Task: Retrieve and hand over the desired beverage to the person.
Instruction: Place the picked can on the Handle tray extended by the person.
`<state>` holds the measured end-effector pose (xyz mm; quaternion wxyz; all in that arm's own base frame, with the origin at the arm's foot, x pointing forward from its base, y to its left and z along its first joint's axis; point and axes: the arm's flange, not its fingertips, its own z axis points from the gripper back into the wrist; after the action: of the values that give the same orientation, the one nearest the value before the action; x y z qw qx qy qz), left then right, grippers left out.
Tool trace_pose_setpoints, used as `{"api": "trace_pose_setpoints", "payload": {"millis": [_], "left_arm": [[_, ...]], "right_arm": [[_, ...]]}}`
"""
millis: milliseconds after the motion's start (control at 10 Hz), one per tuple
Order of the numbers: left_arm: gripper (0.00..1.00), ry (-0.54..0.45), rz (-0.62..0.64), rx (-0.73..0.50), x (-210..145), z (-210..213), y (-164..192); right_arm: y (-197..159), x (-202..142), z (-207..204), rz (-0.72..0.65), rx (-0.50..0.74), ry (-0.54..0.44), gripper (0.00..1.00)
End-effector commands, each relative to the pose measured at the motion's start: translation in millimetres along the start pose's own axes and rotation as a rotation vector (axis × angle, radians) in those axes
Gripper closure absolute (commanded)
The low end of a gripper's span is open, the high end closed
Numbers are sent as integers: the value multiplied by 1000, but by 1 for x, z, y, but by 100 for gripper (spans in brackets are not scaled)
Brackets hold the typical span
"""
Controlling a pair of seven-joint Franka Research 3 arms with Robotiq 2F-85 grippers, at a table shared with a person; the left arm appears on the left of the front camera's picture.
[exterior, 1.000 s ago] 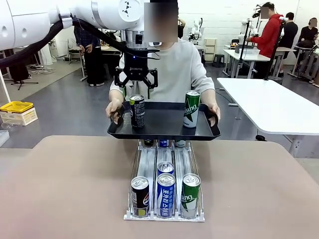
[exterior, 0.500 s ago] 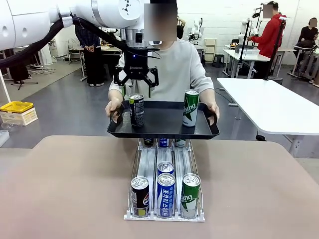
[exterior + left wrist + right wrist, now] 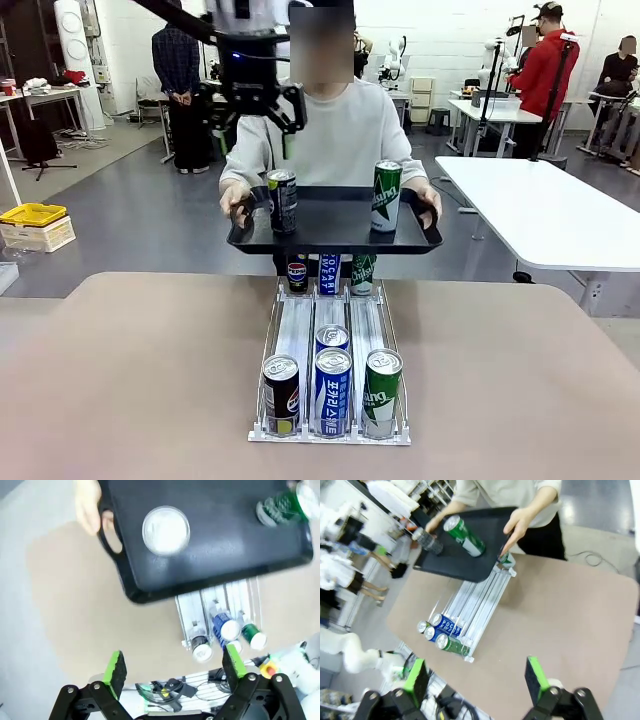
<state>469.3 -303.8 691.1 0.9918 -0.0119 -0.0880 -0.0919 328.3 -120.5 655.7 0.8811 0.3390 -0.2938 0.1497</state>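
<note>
We take the clear three-lane can rack (image 3: 330, 340) on the brown tabletop (image 3: 130, 380) as our landmark. The tabletop extends to both sides of the rack.

Beyond the rack's far end stands the person in the light grey sweatshirt (image 3: 345, 135). They hold a black rectangular plastic tray (image 3: 335, 222) by both side handles, level, above that far end.

Above the tray and towards the rack's left lane side, we see the left gripper (image 3: 250, 105) hanging with its green-padded fingers spread and nothing between them. In the right wrist view the right gripper (image 3: 475, 680) is likewise spread wide and empty, well back from the rack's near end.

On the tray, above the rack's left lane, a dark slim aluminium can (image 3: 282, 200) stands upright; it sits below the left gripper and clear of it. Above the right lane a green slim can (image 3: 385, 196) also stands upright on the tray.

At the rack's near end three cans stand in a row: a black cola can (image 3: 281, 394), a blue-and-white can (image 3: 332, 391) and a green can (image 3: 381, 392). A further blue can (image 3: 332, 338) sits behind the middle one. Three more can labels (image 3: 329, 272) show at the far end, under the tray.
</note>
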Motion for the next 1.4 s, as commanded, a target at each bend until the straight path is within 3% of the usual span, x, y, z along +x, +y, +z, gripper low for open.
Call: {"api": "trace_pose_setpoints", "payload": {"millis": [0, 400, 700, 800, 1300], "left_arm": [[0, -64, -112, -85, -92, -34, 49], [0, -79, -198, -143, -153, -63, 99], [0, -33, -125, -154, -146, -71, 115], [0, -55, -168, -112, -160, -69, 109], [0, -55, -168, -112, -160, -69, 109]], "right_arm": [[0, 1, 0, -3, 7, 4, 0], [0, 1, 0, -3, 7, 4, 0], [0, 1, 0, -3, 7, 4, 0], [0, 1, 0, -3, 7, 4, 0], [0, 1, 0, -3, 7, 4, 0]]}}
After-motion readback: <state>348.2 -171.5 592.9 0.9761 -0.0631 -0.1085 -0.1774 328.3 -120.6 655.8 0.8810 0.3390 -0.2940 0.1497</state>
